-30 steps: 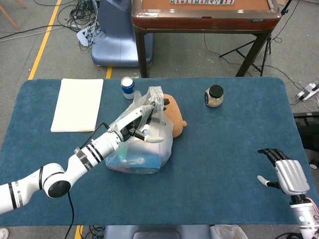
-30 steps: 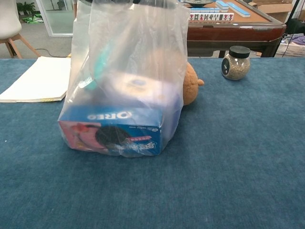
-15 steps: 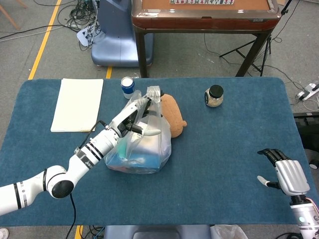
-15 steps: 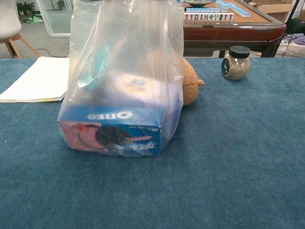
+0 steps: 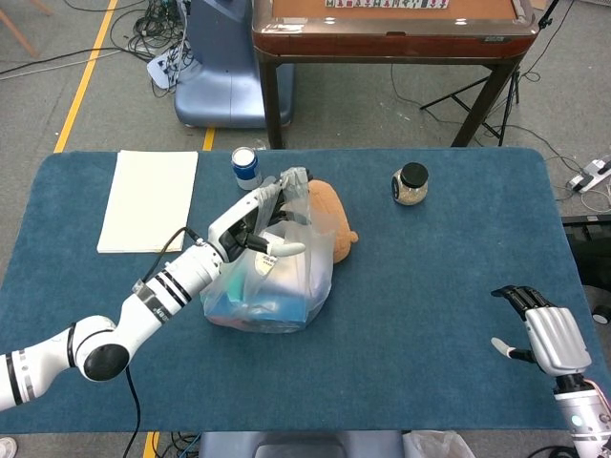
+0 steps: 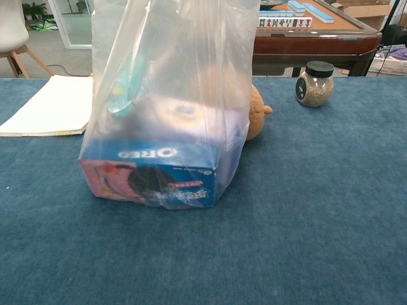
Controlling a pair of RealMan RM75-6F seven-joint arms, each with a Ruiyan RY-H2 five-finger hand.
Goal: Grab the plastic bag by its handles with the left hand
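A clear plastic bag (image 5: 277,281) stands mid-table with a blue Oreo box (image 6: 149,175) and other goods inside. Its handles (image 5: 294,181) are bunched at the top. My left hand (image 5: 250,224) reaches in from the left and grips the bag's gathered upper part by the handles, thumb sticking out to the right. In the chest view the plastic bag (image 6: 172,82) is pulled taut upward; its top and my left hand are cut off above the frame. My right hand (image 5: 546,334) hovers open over the table's front right, holding nothing.
A brown plush toy (image 5: 336,224) lies right behind the bag. A lidded glass jar (image 5: 410,184) stands at the back right, a blue-and-white can (image 5: 245,168) at the back left. A white paper pad (image 5: 150,200) lies far left. A wooden game table (image 5: 391,33) stands beyond.
My left hand has lifted and drawn slightly left with the handles, so the bag's top is gathered and its walls stretch taller. The right hand has not moved.
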